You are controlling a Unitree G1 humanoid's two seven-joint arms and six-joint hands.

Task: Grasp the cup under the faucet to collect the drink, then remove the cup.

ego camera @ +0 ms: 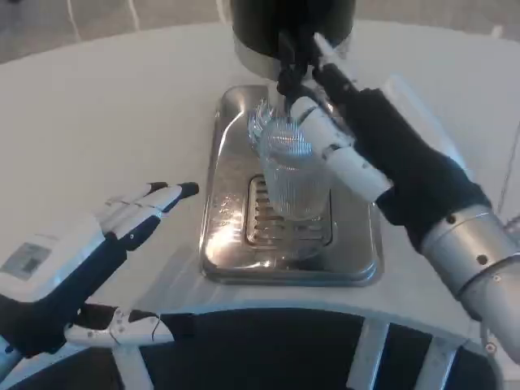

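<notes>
A clear ribbed cup (286, 175) stands upright on the grille of a steel drip tray (231, 252), right under the black faucet (290, 71) of a dark dispenser (292, 20). My right hand (366, 138) reaches in from the right: its long fingers (325, 57) are up by the faucet, above the cup, and its thumb (329, 150) is there too. The fingers have not closed around the cup. My left hand (89, 256) hovers over the table's near left, fingers spread and holding nothing.
The white table's (114, 114) curved front edge runs just below the tray, with a dark gap beneath it. Bare tabletop lies to the left of the tray. My right hand (467, 260) crosses above the tray's right side.
</notes>
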